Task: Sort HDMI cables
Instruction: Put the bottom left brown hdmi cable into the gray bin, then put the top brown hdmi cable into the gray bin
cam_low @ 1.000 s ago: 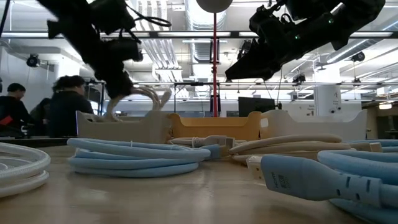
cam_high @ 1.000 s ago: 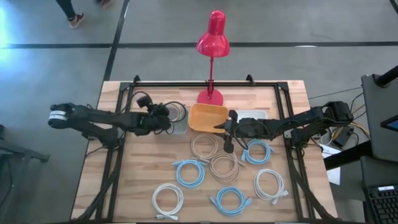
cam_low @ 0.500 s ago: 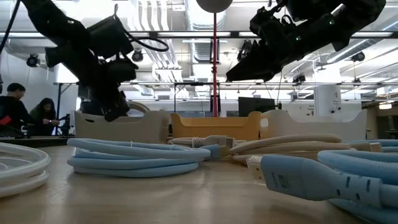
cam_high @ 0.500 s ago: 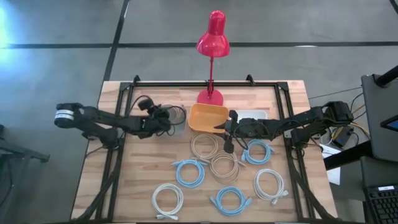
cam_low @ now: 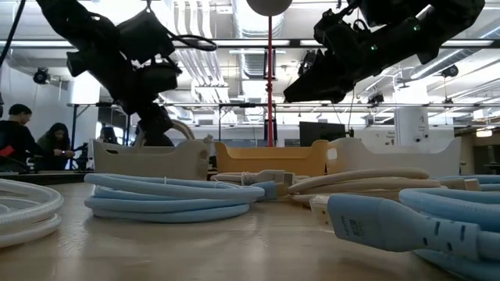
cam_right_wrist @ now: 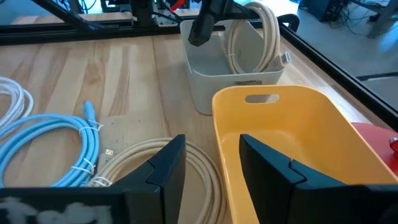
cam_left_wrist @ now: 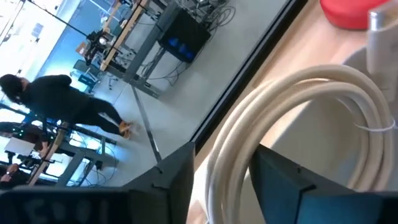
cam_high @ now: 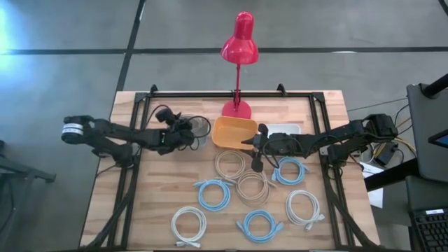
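Observation:
A beige HDMI cable coil [cam_right_wrist: 255,34] stands on edge in the grey bin [cam_high: 201,140], leaning on its wall. My left gripper [cam_high: 187,133] hangs open above that bin, its fingers on either side of the coil's top arc [cam_left_wrist: 227,155]. My right gripper [cam_high: 250,145] hovers open by the yellow bin [cam_high: 233,131], holding nothing. On the table lie two beige coils [cam_high: 229,164] [cam_high: 252,187], three light blue coils [cam_high: 213,194] [cam_high: 289,170] [cam_high: 260,225] and two white coils [cam_high: 189,224] [cam_high: 303,208]. My left gripper comes at the coil from above, slanting in from the table's left. Its open fingers [cam_left_wrist: 168,183] straddle the top arc [cam_left_wrist: 292,84]. I cannot tell whether they touch it. The coil rests in the grey bin by its lower edge.
A pale bin [cam_high: 283,129] stands to the right of the yellow one. A red lamp [cam_high: 239,42] rises from its base [cam_high: 236,108] at the far edge. A black frame [cam_high: 224,94] rims the table. People [cam_low: 31,140] show in the room behind.
My left gripper has gone down with the beige coil into the grey bin, then come up a little. The coil, hanging above the bin a second ago, now stands inside it with only its top arc above the rim.

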`<act>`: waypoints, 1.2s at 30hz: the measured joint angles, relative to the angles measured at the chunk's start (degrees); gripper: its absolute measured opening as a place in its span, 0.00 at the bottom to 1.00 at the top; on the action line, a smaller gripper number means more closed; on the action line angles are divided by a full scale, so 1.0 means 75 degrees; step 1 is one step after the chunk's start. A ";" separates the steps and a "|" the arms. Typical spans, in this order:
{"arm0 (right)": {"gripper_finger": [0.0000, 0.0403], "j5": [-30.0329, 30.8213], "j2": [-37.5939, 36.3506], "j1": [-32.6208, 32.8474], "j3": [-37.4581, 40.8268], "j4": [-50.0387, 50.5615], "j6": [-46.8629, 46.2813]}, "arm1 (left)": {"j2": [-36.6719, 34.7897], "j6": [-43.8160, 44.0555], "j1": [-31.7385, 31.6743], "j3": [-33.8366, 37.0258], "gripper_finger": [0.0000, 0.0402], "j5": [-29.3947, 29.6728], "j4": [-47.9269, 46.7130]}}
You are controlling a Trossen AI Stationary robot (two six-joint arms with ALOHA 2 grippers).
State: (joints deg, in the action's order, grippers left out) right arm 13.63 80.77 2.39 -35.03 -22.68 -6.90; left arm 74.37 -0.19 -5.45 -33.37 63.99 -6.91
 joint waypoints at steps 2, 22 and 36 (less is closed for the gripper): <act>0.39 -0.0003 0.0000 0.0000 0.0000 0.0003 -0.0032 | 0.0000 -0.0042 -0.0005 -0.0071 0.44 0.0000 0.0001; 0.41 -0.0023 0.0000 0.0000 -0.0003 0.0000 -0.0230 | -0.0014 -0.0024 -0.0574 -0.0209 0.47 -0.1480 -0.0685; 0.41 -0.0486 0.0000 0.0017 0.0040 0.0019 -0.0777 | -0.0422 -0.0015 -0.0557 -0.1164 0.47 -0.3079 -0.1199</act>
State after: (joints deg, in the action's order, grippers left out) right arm 9.98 80.77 2.52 -34.73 -22.53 -12.73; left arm 71.20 -0.30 -9.63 -42.09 40.89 -15.90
